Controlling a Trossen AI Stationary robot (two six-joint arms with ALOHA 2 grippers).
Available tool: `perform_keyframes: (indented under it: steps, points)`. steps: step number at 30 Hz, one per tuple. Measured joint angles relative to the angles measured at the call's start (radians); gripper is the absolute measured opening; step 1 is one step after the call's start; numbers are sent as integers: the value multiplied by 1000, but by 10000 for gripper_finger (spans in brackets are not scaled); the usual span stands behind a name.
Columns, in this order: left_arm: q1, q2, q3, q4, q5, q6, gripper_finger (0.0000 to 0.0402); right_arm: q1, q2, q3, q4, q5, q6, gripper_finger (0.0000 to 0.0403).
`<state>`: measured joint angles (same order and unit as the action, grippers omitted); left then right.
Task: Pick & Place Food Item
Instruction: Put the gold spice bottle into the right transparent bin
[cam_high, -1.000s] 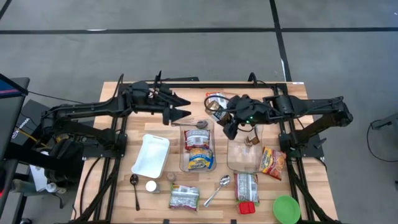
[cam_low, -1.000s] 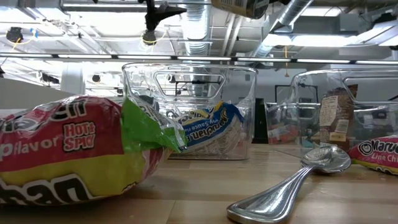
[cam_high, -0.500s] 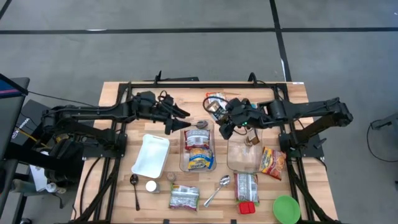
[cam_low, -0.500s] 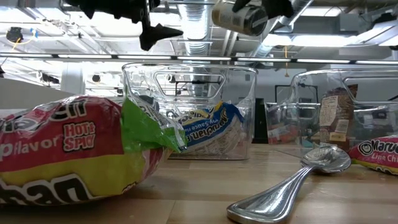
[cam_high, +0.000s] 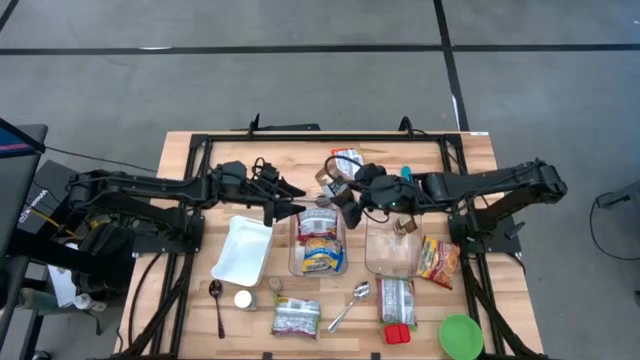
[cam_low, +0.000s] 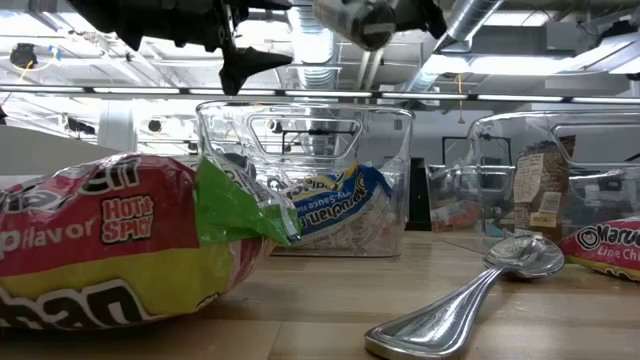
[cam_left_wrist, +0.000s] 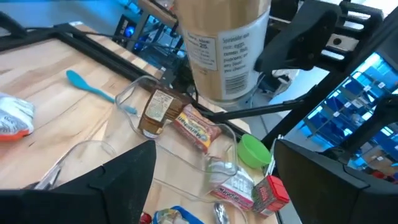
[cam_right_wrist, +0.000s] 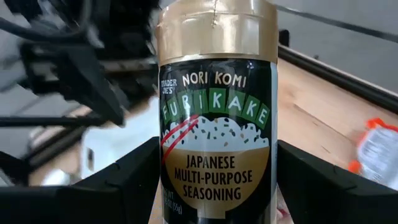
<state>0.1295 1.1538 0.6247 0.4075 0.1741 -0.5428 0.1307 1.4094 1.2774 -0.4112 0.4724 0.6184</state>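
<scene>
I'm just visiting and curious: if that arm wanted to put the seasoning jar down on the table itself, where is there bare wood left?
Bare wood shows along the far edge, beyond the left gripper, and at the far right corner. The near left corner beside the white tray is also bare. The middle is crowded: two clear bins, noodle packets, spoons.

Two clear bins (cam_high: 319, 240), three spoons (cam_high: 347, 306), one plate (cam_high: 243, 250).

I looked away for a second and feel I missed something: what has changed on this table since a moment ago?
The right gripper, shut on the gold-capped furikake seasoning jar, carried it leftward, from beside the right clear plastic bin to over the left clear plastic bin. The left gripper, open, drew closer to it. The packets, spoons and white tray stayed put.
</scene>
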Motion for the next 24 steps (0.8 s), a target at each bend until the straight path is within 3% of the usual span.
perform_keyframes:
  steps: [10, 24]
  points:
    - [-14, 0, -5, 7, 1, -49, 319, 0, 2, 0, 116, -1, -40, 270]
    - [-26, 0, -5, 20, 3, -61, 319, 0, 2, 0, 113, -3, -54, 270]
